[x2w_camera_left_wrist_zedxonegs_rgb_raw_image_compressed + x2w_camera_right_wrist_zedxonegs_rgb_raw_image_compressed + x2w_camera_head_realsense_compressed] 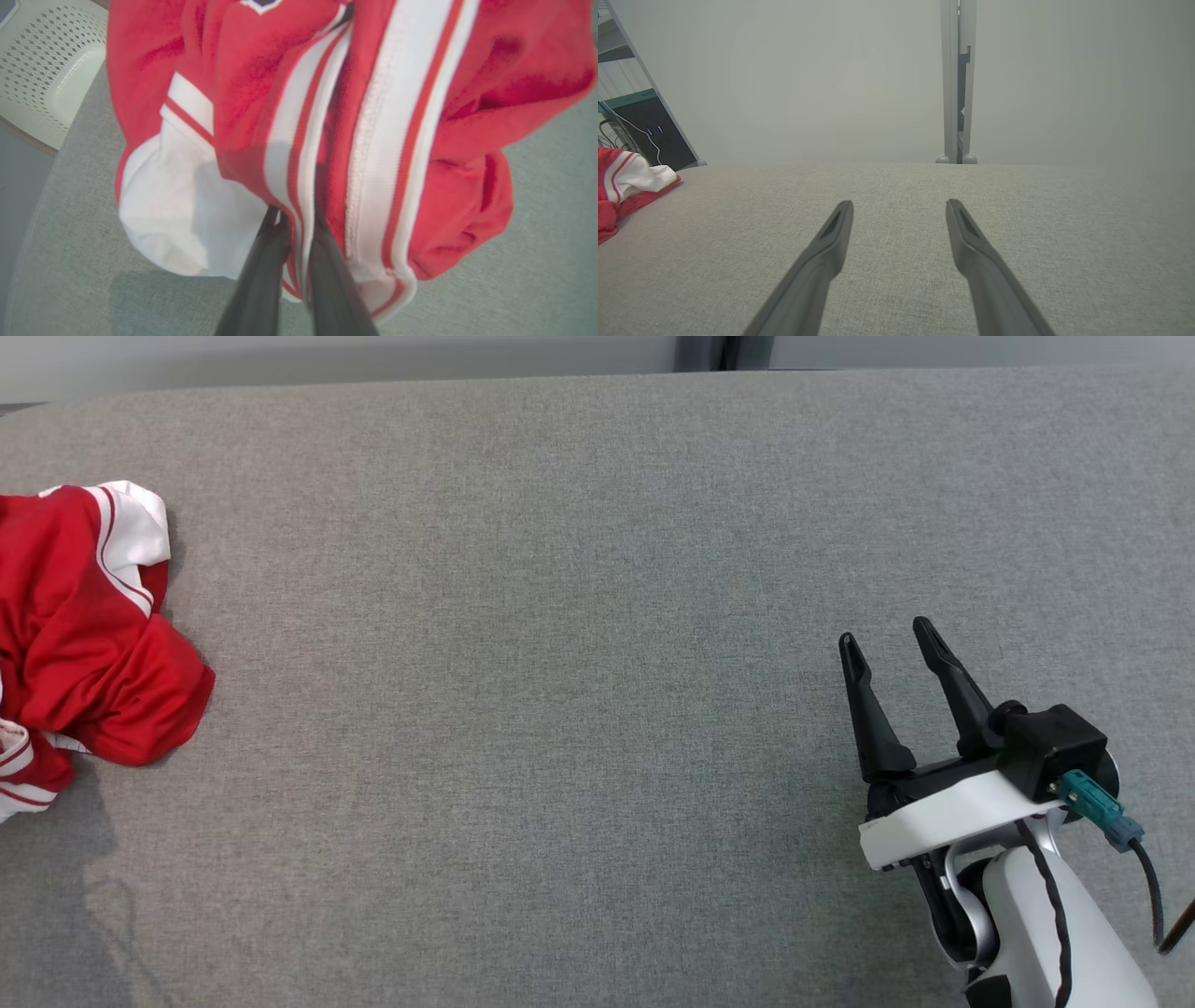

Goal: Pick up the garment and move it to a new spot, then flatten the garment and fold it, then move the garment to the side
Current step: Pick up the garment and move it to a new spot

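Left gripper (pixel 296 217) is clamped on a striped fold of the red garment (pixel 84 635), bunched at the left edge. Right gripper (pixel 885 631) is held wide, empty, near right.

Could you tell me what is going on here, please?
The robot's left pincer is shut on a striped fold of the crumpled red and white garment, at the left end of the grey fabric surface. The right pincer hangs open over bare surface, touching nothing. No flattening or folding yet.
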`<state>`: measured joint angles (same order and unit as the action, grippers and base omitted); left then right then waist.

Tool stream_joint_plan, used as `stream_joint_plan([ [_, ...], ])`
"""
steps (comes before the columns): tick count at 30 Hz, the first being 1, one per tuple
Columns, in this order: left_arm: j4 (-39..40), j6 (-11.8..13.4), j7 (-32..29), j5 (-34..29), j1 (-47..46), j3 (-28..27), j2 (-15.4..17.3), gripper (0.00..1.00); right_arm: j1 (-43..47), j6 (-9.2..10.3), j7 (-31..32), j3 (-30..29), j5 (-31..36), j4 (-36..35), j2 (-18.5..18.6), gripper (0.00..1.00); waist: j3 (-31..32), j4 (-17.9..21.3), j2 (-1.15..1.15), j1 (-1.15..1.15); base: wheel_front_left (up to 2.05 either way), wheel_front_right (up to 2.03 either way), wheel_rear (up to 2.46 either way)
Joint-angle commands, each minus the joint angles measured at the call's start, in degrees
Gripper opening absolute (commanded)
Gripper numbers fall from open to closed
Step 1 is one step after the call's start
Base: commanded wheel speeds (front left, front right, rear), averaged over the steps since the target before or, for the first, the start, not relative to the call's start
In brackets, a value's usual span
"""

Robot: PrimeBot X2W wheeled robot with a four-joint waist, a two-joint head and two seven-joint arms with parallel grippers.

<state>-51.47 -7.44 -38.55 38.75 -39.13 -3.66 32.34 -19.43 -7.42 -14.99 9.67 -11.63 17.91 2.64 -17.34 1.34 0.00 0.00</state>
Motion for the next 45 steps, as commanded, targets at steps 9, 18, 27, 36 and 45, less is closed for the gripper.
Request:
stream_joint_plan([
  [9,8.42,-0.07,1.47,2.01,1.19,4.00,0.96,0.00,1.18,-0.13,-0.25,0.23,-0.07,1.35,0.45,1.00,3.88,-1.59,0.00,0.00,0.00,0.00,0.00],
  [18,24.07,-0.07,-0.36,9.30,1.40,7.81,-0.41,0.00,2.94,-0.13,-0.25,1.47,-1.60,2.02,0.49,1.00,10.03,-1.85,0.00,0.00,0.00,0.00,0.00],
  [27,38.36,-0.07,-3.53,13.30,-1.11,12.53,-1.70,0.00,4.65,-0.13,-0.25,1.59,-2.78,2.27,0.45,1.00,13.19,1.36,0.00,0.00,0.00,0.00,0.00],
  [36,49.78,-0.07,-3.24,12.71,-6.49,20.75,-7.70,0.00,4.36,-0.13,-0.25,0.69,-4.53,1.30,0.49,1.00,13.59,8.60,0.00,0.00,0.00,0.00,0.00],
  [45,52.62,-0.05,1.32,13.49,-14.10,24.44,-15.12,0.00,4.69,-0.13,-0.25,-0.37,-6.12,0.16,0.44,1.00,12.17,14.54,0.00,0.00,0.00,0.00,0.00],
])
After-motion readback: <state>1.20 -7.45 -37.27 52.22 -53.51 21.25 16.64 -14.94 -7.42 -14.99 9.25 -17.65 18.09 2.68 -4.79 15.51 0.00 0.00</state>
